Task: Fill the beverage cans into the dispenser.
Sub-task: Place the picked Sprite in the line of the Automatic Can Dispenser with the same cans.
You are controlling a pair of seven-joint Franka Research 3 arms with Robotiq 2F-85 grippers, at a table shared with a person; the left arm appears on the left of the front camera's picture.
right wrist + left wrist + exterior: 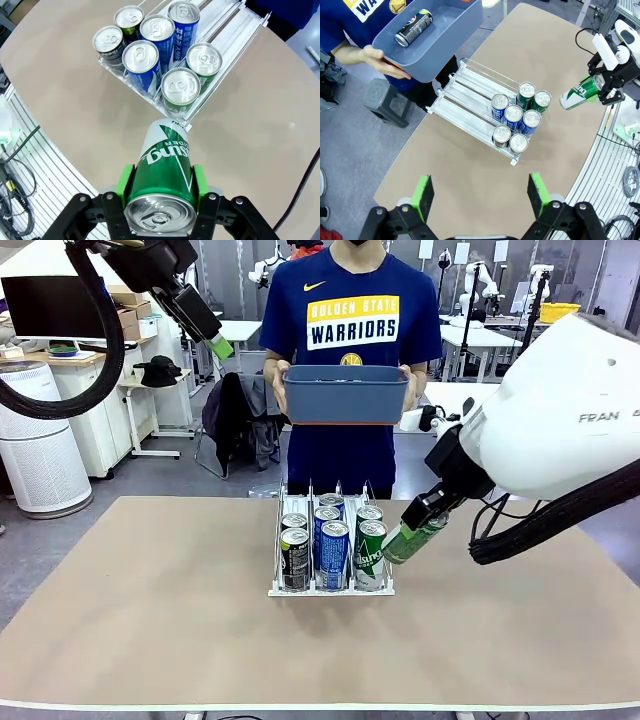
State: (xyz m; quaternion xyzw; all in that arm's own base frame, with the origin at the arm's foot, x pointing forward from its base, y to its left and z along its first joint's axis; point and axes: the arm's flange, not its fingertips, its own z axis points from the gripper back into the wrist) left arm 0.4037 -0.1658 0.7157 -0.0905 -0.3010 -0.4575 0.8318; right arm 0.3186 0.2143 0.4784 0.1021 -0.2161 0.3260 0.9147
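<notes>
Grey floor [150,475], white air purifier [40,455] at left, clothes-draped chair [240,420], white tables [490,340] farther back

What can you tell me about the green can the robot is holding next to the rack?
The green can is slim and metal-looking, green with white lettering and a shiny silver top with a pull tab. The right gripper is shut on it, green pads pressing two sides near the top. It hangs tilted in the air, bottom end aimed toward the dispenser, beside the lane of green cans. It touches neither dispenser nor table; only the pads touch it.
</notes>
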